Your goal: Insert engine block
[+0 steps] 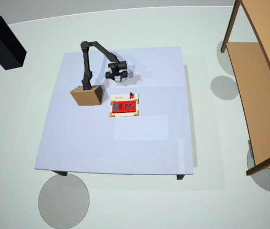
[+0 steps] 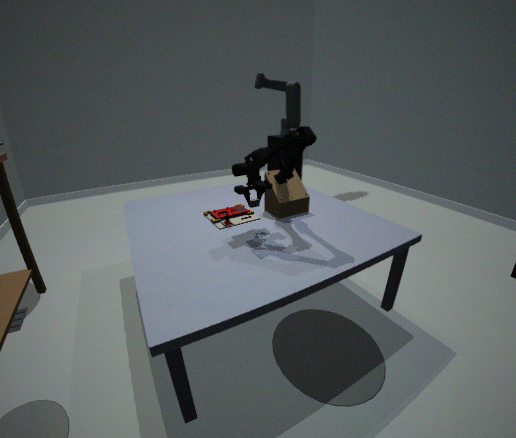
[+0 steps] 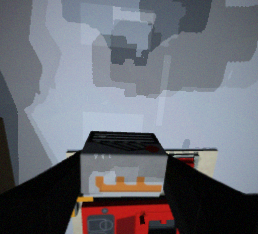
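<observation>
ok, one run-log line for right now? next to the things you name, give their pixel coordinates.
pincer (image 1: 117, 80) (image 2: 254, 204) (image 3: 122, 156): shut on grey engine block (image 1: 117, 79) (image 2: 254, 202) (image 3: 124, 167) | block: aloft, not inserted | red car body (image 1: 121, 106) (image 2: 221, 213) (image 3: 125, 210): opening unfilled

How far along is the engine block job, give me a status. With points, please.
Done: the engine block (image 1: 117, 80) (image 2: 254, 203) (image 3: 123, 172) is picked up, clamped in the gripper (image 1: 117, 80) (image 2: 254, 203) (image 3: 122, 156).
In hand: it hangs above the table, off to one side of the red car body (image 1: 123, 106) (image 2: 227, 212) (image 3: 125, 212), whose opening shows unfilled.
Left: align the slot side with the rib, seat the block fully, release and withdraw cleanly.

Air seems open above the car body, red piece beside it.
</observation>
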`<move>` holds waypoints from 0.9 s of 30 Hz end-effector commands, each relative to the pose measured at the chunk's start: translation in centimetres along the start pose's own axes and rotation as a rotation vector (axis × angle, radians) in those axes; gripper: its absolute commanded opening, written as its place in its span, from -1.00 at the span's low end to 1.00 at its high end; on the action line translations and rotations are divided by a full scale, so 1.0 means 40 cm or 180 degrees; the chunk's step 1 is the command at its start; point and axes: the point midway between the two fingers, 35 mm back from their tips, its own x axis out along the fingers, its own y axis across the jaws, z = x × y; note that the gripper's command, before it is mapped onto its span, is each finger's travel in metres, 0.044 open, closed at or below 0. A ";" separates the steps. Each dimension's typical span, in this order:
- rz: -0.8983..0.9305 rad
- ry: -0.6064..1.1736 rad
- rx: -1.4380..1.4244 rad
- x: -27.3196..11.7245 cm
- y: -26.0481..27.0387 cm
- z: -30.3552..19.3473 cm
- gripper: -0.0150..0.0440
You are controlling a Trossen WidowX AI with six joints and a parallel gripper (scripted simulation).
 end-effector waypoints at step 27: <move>0.0007 -0.0010 0.3352 0.011 0.000 0.000 -0.49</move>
